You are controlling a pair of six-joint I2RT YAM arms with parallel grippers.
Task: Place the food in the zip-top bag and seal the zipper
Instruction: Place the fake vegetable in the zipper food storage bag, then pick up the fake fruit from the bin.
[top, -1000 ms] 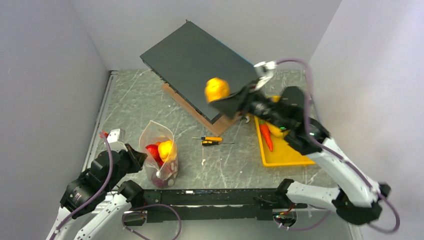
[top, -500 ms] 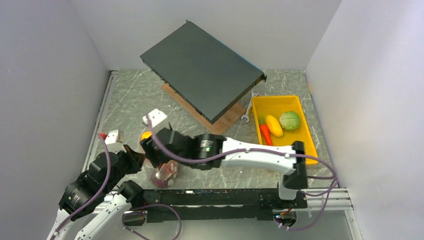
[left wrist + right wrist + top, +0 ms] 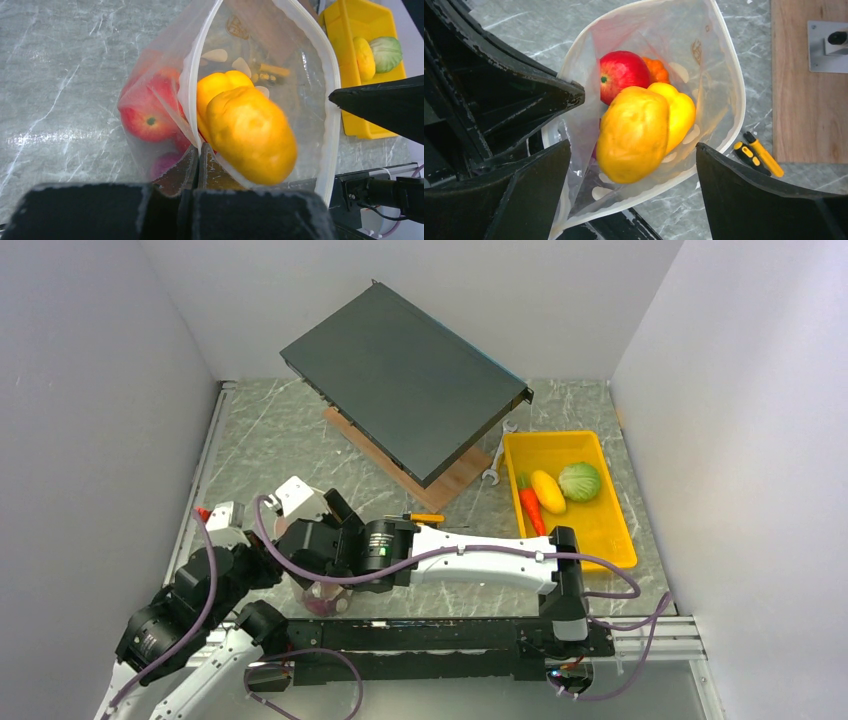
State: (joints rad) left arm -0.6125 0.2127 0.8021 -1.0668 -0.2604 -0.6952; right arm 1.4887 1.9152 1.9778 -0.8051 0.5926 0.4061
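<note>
Clear floppy plastic, printed with white dots, forms the zip-top bag (image 3: 719,75), which is stood mouth-up and is taken as the reference for every place given. Its near rim is pinched flat between the clenched jaws of the left gripper (image 3: 197,160), so the mouth is held in a wide loop. Over that mouth the right gripper (image 3: 634,145) is hung with its jaws spread wide, one on each side of the bag, with nothing grasped. Between them a glossy yellow-orange oval toy fruit (image 3: 631,132) is lodged at the top of the bag. It is rested on a yellow toy pepper (image 3: 679,112), with a red apple-like piece (image 3: 623,72) and a small orange piece (image 3: 655,70) beside it. A purple piece (image 3: 162,165) is seen lower down.

The step in hand is judged to be the release of this fruit. It is best finished by lifting the open jaws straight up, clear of the whitish press-seal zipper (image 3: 330,75), so that the rim is not dragged or folded. An orange carrot (image 3: 530,508), a yellow piece (image 3: 548,491) and a green cabbage (image 3: 579,481) are seen in the rigid yellow tray (image 3: 610,530), well apart from the bag, so sealing is not yet due.

A small brownish emblem (image 3: 696,50) is printed on the bag's far wall, but no lettering can be read.
</note>
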